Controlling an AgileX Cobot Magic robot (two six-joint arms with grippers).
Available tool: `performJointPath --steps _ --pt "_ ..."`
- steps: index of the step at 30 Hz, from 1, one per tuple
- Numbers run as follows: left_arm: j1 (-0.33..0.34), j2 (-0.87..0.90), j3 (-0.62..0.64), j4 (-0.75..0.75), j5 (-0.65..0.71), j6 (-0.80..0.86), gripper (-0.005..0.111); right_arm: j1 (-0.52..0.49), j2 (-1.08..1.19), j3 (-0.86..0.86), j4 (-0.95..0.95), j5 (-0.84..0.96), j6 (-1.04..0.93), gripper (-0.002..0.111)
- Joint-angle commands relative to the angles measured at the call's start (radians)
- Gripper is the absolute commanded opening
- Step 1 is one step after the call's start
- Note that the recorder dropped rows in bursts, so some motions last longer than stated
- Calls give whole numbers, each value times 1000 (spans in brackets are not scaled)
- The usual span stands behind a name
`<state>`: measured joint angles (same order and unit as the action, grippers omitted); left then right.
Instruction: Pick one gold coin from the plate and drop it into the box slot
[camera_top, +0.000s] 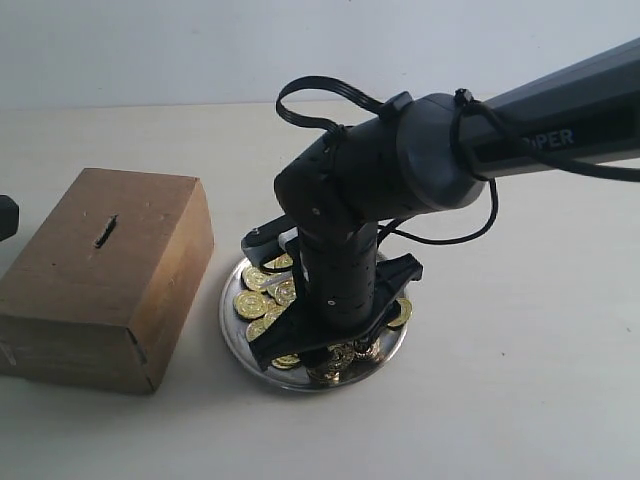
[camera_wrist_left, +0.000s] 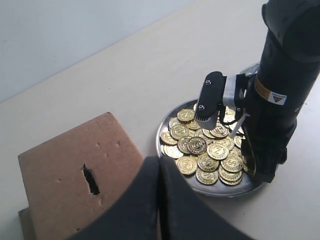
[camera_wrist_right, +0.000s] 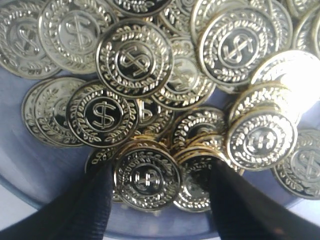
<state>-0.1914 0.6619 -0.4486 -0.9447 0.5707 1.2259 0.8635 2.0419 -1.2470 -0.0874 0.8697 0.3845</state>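
The round, shallow silver metal plate (camera_top: 228, 305) sits on the pale matte tabletop (camera_top: 500, 380), its raised rim shining, its floor heaped with gold coins (camera_wrist_left: 200, 145), each a thin disc embossed with a dollar sign inside a leafy wreath. Straight down onto that plate comes the black, speckled wrist of the right arm (camera_top: 340, 270), and the right gripper (camera_wrist_right: 162, 175) is in among the coins near the plate's rim. Its two dark, smooth fingers (camera_wrist_right: 95, 210) are spread apart, straddling a small stack with one gold wreath-stamped coin (camera_wrist_right: 147, 177) lying flat on top. One finger sits right at that coin's edge, though the close-up is too soft to tell whether it truly presses. Just beside the plate, with a strip of bare tabletop between them, stands the plain brown rectangular box (camera_top: 100, 270), a flat-faced matte block with its broad face up, and cut into that face is the short, narrow dark slot (camera_top: 106, 231), ragged at the edges. On the box's far side from the plate, the left gripper (camera_wrist_left: 160, 162) hangs over the brown face, its rounded black fingers pressed together with nothing between them.
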Motion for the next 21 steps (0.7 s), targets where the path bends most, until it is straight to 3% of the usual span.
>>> performJointPath --steps 1,21 --pt "-8 2 -6 -15 -6 4 0 0 7 -6 0 -3 -8 53" --pt "-8 2 -6 -15 -6 4 0 0 7 -6 -21 -3 -64 50"
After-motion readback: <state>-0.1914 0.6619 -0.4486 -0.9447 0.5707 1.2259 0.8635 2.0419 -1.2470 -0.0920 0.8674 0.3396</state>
